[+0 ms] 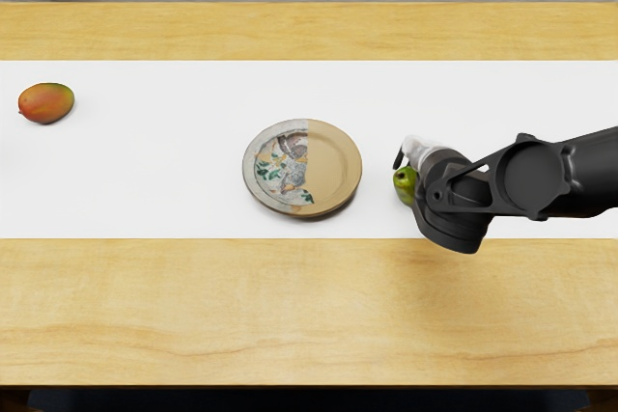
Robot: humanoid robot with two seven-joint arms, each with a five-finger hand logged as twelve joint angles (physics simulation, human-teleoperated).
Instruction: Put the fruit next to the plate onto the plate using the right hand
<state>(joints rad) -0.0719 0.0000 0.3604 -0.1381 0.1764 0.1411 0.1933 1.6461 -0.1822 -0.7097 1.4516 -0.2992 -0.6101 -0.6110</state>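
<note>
A round tan plate [333, 166] with a painted pattern on its left half lies on the white runner near the middle of the table. Just right of it sits a small green fruit [405, 182], mostly covered by my right hand [413, 169]. The dark right arm comes in from the right edge and the hand lies over the fruit, its fingers wrapped around it. The fruit still rests on the runner, apart from the plate's rim. The left arm does not show.
A red-green mango [45, 102] lies at the far left of the white runner [174, 200]. The wooden table [290, 306] extends in front of and behind the runner.
</note>
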